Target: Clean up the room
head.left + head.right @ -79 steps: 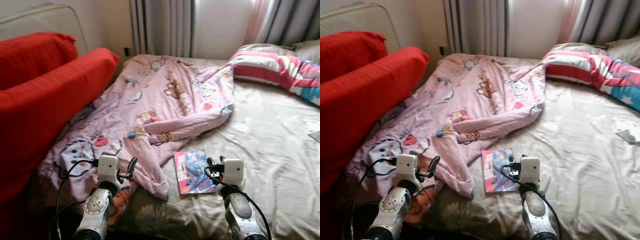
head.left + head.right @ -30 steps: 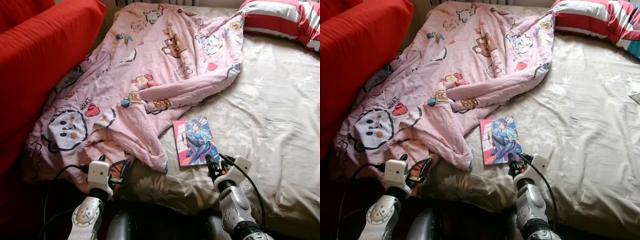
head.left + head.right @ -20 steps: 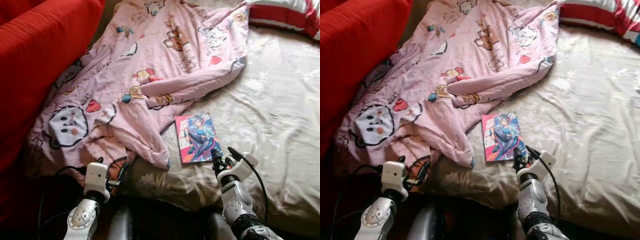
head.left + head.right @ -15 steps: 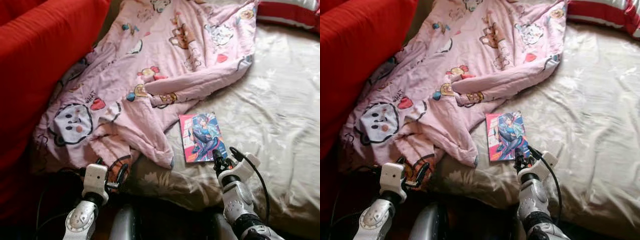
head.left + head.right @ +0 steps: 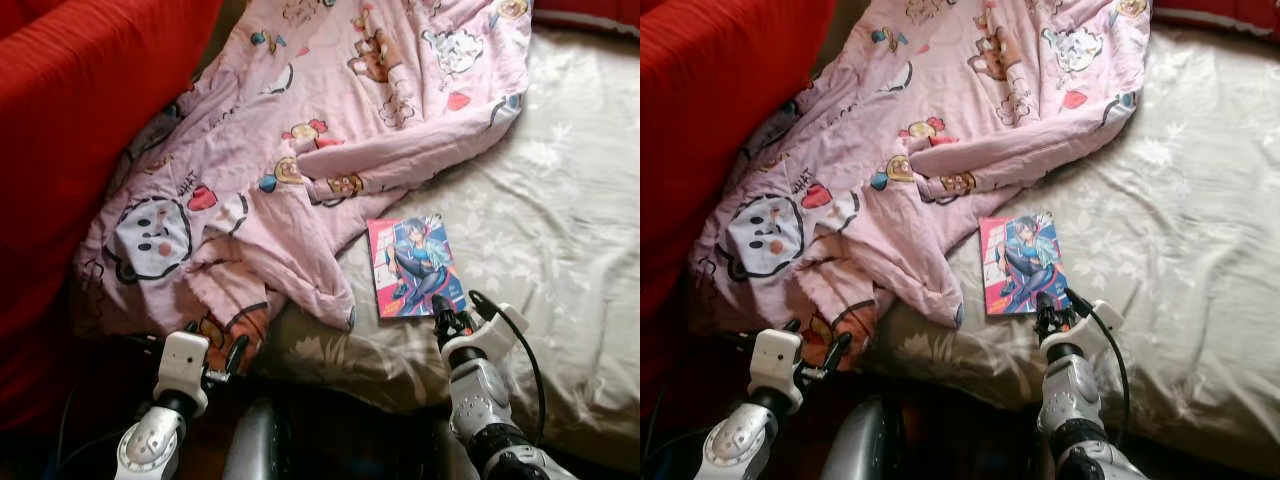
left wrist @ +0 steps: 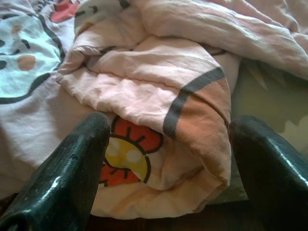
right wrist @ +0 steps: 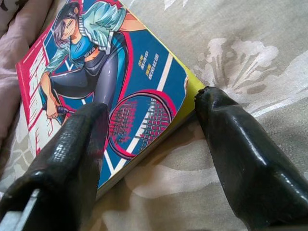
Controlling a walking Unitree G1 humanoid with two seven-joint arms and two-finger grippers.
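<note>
While my right gripper (image 7: 149, 139) sits at the near corner of the book (image 7: 96, 91), its two black fingers (image 7: 236, 154) are wide apart. One finger lies over the book's cover and the other rests on the sheet beside the book's yellow edge. They are not squeezing it.

The book (image 5: 415, 266) lies flat on the bed (image 5: 560, 250), with its picture side up. The picture shows a drawn figure in a teal top with a racket. My right gripper (image 5: 447, 322) is at the book's near edge.

My left gripper (image 6: 163, 159) is open too. Its fingers (image 6: 72, 163) stand apart on both sides of a rolled fold of the pink blanket (image 6: 159, 96), near the fold but not pinching it. From my head I see my left gripper (image 5: 222, 357) far to the left of the book, just at the near hem of the blanket.

The pink blanket (image 5: 330, 110) has cartoon animals on it. It is spread out and rumpled, to the left of the book and behind it. One folded edge comes close to the book's left side. The tan sheet under the book has pale flowers on it.

Left of the blanket, far from the book, is a big red cushion (image 5: 70, 120). A striped pillow (image 5: 1215, 18) lies at the far right corner, well behind the book.
</note>
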